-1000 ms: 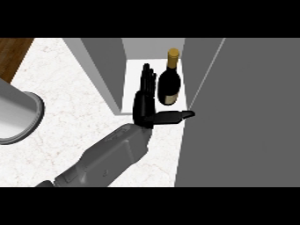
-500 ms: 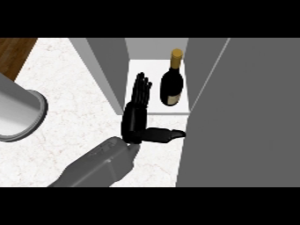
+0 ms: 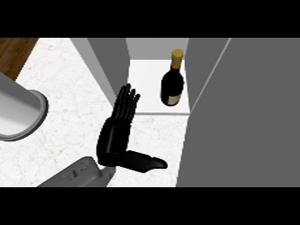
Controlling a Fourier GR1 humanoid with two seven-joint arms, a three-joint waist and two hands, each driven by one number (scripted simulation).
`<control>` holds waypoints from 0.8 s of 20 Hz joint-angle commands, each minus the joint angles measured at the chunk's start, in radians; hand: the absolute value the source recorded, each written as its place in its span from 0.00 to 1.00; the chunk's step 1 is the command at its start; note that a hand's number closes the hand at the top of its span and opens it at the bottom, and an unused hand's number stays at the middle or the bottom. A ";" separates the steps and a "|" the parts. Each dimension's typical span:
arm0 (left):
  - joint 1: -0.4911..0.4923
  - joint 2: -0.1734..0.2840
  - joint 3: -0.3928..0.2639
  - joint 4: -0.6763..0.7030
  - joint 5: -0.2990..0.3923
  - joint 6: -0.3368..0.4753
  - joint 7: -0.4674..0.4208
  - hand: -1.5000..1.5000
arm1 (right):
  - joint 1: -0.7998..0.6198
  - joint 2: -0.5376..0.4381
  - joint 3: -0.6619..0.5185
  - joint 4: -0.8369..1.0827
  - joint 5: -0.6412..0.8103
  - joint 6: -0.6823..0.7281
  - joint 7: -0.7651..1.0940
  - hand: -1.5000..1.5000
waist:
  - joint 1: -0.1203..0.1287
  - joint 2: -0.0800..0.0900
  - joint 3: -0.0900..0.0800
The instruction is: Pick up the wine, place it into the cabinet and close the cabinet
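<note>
The wine (image 3: 172, 83) stands inside the cabinet (image 3: 157, 110) at about 1 o'clock from my hand (image 3: 118, 132) — placing looks done, only closing the door (image 3: 243, 114) is left. Its long axis is upright, cork toward 12. My hand is flat, fingers straight, holding nothing.

A single black hand (image 3: 118, 132) shows in the lower middle of the frame, rising from a grey forearm (image 3: 77, 175) that enters at the lower edge, left of centre. Its fingers (image 3: 126, 103) are straight and held together, pointing toward the top of the frame and tilted slightly right. The thumb (image 3: 142, 161) juts out sideways to the right, low on the palm. It holds nothing.
</note>
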 commanded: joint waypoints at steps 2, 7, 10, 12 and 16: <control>0.102 0.167 0.000 -0.214 -0.034 -0.064 0.053 0.00 | 0.026 -0.049 0.029 -0.033 -0.041 0.078 0.015 1.00 | 0.002 -0.001 0.000; 0.194 0.294 0.034 -0.372 -0.049 -0.116 0.059 1.00 | 0.043 -0.068 0.123 -0.045 -0.040 0.145 0.022 1.00 | 0.006 -0.001 -0.001; 0.312 0.408 0.070 -0.424 -0.049 -0.207 0.028 1.00 | 0.103 -0.077 0.111 -0.054 -0.099 0.182 -0.004 1.00 | 0.002 0.001 0.000; 0.326 0.406 0.082 -0.480 -0.052 -0.162 0.031 1.00 | 0.123 -0.069 0.173 -0.111 -0.162 0.179 0.067 1.00 | 0.002 -0.002 0.000; 0.426 0.524 0.159 -0.526 -0.010 -0.242 0.028 1.00 | 0.110 -0.026 0.288 -0.112 -0.081 0.174 0.049 1.00 | 0.008 -0.002 -0.001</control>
